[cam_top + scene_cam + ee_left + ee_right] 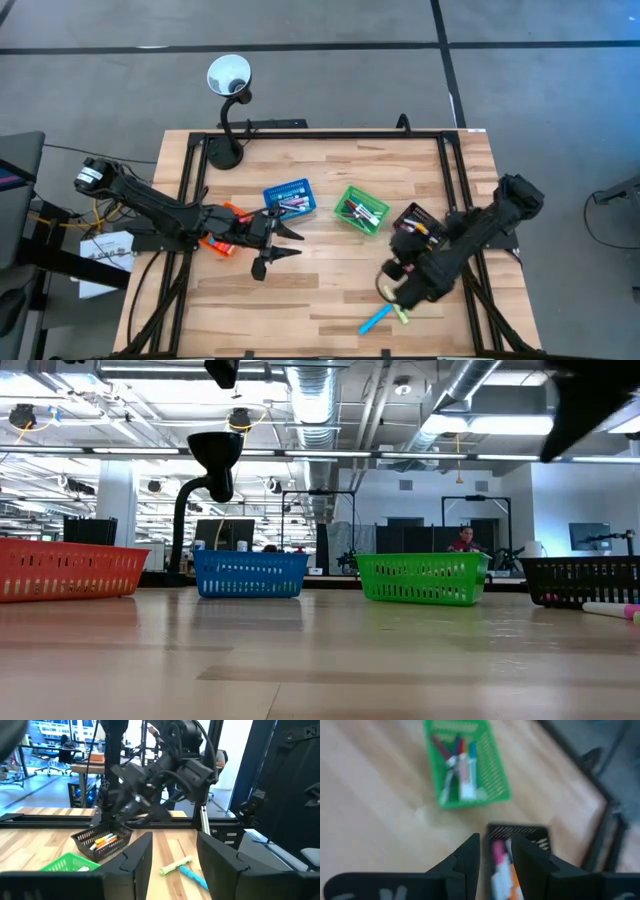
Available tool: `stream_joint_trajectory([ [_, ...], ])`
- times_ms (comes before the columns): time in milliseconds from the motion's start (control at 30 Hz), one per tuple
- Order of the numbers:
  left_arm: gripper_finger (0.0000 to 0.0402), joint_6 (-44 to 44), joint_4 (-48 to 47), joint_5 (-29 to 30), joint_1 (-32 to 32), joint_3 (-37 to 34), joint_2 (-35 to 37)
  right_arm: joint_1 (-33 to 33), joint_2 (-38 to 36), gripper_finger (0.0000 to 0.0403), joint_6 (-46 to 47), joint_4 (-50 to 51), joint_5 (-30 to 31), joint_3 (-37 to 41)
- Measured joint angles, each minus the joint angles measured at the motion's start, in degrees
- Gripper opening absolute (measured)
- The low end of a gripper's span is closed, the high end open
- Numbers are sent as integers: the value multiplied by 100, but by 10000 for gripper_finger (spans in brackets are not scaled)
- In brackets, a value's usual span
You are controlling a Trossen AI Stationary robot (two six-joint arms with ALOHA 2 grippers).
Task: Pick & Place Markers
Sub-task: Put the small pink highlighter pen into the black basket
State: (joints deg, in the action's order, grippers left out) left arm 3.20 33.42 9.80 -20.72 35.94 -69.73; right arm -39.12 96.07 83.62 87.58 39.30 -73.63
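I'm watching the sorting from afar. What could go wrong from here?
1. The right tool hangs above the black basket; nothing shows between its fingers, so a pick may have failed.
2. The blue marker and yellow marker lie near the table's front edge and could roll off if bumped.
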Motion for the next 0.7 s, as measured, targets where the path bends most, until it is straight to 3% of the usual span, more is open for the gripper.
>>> stream_joint_trajectory([
  [267,150,2,28,0,388,62,1,-127,-639,102,1234,-776,-850,1215],
  [400,150,-159,54,0,586,128,2,-111,-941,102,1095,-1939,-1296,1798],
  [533,150,-415,64,0,729,178,2,-24,-985,102,1267,-2401,-1912,1939],
  [700,150,-470,195,-6,920,201,2,85,-862,102,1840,-2483,-2052,1939],
])
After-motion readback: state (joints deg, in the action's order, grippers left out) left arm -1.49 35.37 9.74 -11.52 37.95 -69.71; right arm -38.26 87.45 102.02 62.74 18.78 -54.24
